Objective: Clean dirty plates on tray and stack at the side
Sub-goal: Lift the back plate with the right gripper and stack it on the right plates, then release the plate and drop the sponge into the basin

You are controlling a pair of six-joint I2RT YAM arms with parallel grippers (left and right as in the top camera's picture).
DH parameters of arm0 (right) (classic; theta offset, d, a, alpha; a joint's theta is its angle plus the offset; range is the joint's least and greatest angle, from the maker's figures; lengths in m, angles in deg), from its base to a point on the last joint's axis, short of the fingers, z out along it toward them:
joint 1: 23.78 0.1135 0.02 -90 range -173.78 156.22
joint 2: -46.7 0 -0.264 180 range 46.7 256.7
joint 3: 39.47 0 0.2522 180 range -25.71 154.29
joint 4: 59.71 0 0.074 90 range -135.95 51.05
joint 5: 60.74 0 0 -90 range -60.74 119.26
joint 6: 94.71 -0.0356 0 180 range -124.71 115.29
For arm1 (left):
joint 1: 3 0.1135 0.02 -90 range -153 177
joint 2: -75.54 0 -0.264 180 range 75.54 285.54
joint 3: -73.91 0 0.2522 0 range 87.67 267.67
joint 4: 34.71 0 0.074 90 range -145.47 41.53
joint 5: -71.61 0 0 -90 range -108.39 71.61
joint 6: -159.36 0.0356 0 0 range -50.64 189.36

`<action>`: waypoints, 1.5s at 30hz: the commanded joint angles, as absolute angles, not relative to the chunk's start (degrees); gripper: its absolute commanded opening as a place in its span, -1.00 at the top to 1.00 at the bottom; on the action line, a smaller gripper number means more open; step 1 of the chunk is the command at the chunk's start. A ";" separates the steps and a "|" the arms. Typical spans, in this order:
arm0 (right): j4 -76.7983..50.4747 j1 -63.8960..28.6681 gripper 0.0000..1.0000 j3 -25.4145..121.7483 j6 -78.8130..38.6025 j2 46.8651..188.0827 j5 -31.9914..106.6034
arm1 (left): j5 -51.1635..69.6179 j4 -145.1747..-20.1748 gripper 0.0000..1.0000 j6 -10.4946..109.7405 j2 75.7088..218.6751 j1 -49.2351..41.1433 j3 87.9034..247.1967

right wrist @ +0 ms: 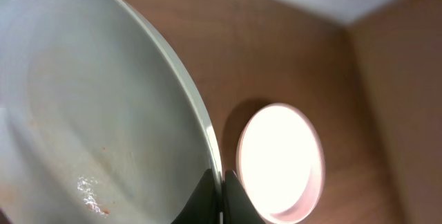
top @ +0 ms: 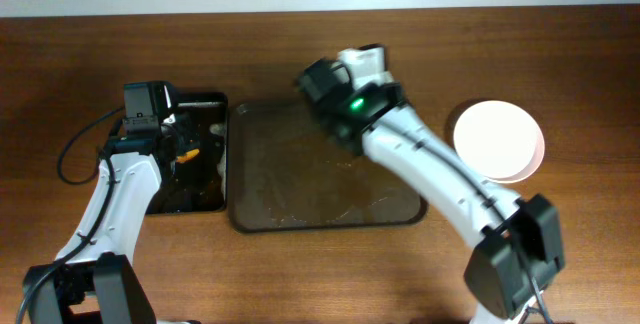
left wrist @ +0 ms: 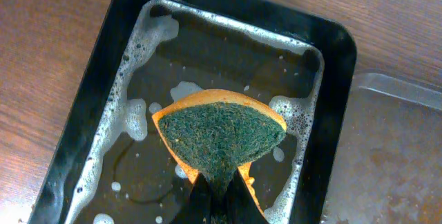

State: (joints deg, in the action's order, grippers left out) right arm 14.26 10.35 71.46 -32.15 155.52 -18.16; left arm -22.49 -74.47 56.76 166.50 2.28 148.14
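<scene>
Green sponge (left wrist: pixel 219 137) is pinched in left jaws, a plate (right wrist: pixel 83 106) in right jaws.

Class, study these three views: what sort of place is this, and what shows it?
Likely a robot dishwashing test bench, not a home kitchen: a black tray of soapy water, a sponge gripped in the left tool, and a white plate held by the right tool.

Small tray (top: pixel 205 200) lies left of large tray (top: pixel 300 186), stacked plates (top: pixel 495 139) right.
</scene>
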 commanded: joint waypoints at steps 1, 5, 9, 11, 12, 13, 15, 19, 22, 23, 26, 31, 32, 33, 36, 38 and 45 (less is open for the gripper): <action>14.54 -0.58 0.92 70.97 -35.95 154.73 1.25 | -22.71 -72.04 1.00 65.13 166.72 2.37 147.92; 15.44 -12.95 0.92 70.97 -37.11 154.73 14.17 | -22.68 -71.04 1.00 73.04 166.74 2.37 147.92; 15.63 -24.99 0.92 70.93 -33.22 154.75 26.61 | -22.68 -70.16 1.00 78.64 168.40 2.37 147.92; 16.55 -30.11 0.92 70.93 -32.91 154.82 28.71 | -22.25 -68.54 1.00 81.79 170.39 2.37 147.92; 16.84 -31.81 0.92 70.93 -31.91 154.86 29.67 | -22.22 -67.78 1.00 82.66 171.22 2.37 147.92; 17.03 -33.62 0.92 70.93 -30.36 154.90 30.80 | -22.29 -67.06 1.00 83.32 172.08 2.37 147.92; 17.91 -35.72 0.92 70.93 -28.89 155.01 31.18 | -22.27 -65.42 1.00 83.64 173.58 2.39 147.92; 20.07 -40.07 0.92 70.08 -28.69 155.80 31.00 | -21.59 -61.55 1.00 85.85 176.19 2.37 147.92; 19.22 -43.39 0.92 66.34 -28.74 155.82 31.00 | -21.18 -61.07 1.00 85.94 176.71 2.37 147.92; 18.45 -44.47 0.92 64.66 -28.74 155.82 31.02 | -21.18 -61.09 1.00 85.94 176.73 2.37 147.92; 16.09 -47.24 0.92 60.68 -28.69 155.82 31.18 | -21.18 -61.07 1.00 85.94 176.82 2.39 147.92; 13.38 -48.90 0.91 58.10 -25.00 155.82 31.59 | -21.18 -60.92 1.00 85.94 176.84 2.37 147.92; 13.34 -48.88 0.91 58.10 -24.11 155.82 32.14 | -21.18 -60.92 1.00 85.94 176.84 2.37 147.92; 13.45 -48.88 0.89 58.10 -23.51 155.82 32.66 | -21.15 -60.92 1.00 85.92 176.84 2.37 147.92; 14.80 -48.88 0.33 58.10 -23.12 155.82 34.39 | -21.15 -60.94 0.47 85.70 176.84 2.37 147.92; 15.83 -48.88 0.15 58.10 -23.10 155.82 35.68 | -21.18 -60.92 0.24 85.70 176.84 2.37 147.92; 16.05 -45.10 -0.08 58.14 -18.36 154.42 38.80 | -21.18 -61.35 -0.42 83.97 176.84 2.37 149.15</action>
State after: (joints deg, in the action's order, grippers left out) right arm 16.14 -48.42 58.47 -21.88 155.63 36.77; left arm -21.81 -60.81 85.39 176.16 2.28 148.16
